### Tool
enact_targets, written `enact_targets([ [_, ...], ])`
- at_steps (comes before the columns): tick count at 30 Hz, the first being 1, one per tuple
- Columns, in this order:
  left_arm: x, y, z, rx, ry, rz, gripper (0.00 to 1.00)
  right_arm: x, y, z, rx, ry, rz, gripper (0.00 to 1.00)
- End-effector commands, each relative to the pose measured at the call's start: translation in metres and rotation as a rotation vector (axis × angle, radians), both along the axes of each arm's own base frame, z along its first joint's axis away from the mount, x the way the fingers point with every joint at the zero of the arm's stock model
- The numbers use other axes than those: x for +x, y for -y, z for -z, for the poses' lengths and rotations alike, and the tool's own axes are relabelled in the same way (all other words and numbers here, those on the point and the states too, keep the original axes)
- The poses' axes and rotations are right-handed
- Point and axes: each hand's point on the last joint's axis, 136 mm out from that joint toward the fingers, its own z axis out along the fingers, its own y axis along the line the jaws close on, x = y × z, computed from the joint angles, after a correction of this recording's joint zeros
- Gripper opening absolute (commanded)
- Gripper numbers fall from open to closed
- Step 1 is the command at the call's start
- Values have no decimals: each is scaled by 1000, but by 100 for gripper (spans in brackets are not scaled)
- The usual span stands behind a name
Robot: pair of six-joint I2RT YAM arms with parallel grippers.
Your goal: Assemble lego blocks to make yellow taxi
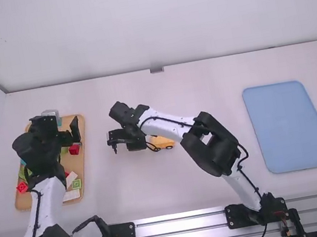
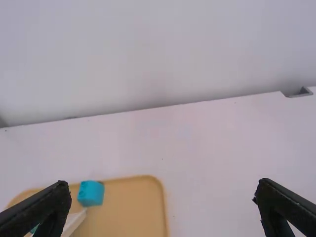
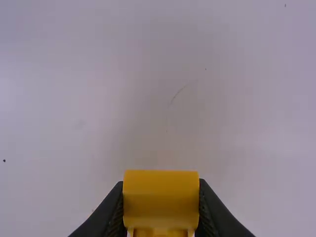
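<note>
Elbow [image 1: 211,137] bent, the right arm [image 1: 168,123] slants leftward over the table [image 1: 200,77], right claw [image 1: 140,141] pinching a yellow piece [image 3: 160,197]; left claw [image 1: 57,127] gapes wide above the wooden tray [image 1: 82,150].

No text, labels, brands, numbers or signs I can read here.
</note>
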Motion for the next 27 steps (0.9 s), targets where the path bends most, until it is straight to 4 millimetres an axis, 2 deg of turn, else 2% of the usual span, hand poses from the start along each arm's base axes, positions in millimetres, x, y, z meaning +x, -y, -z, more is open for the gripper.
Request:
enact_targets([
  [1,-2,0,-2,-5,7,-6,99,-3,1,7,-6,-17,2,0],
  [15,-2,-1,-2,-7,6,-9,99,-5,2,18,-3,-5,-1,0],
  [20,-2,5,-2,-14,9,22,99,0,3,19,9,-2,15,15],
  [27,-2,5,-2,-14,8,21,99,0,3,23,12,5,14,18],
])
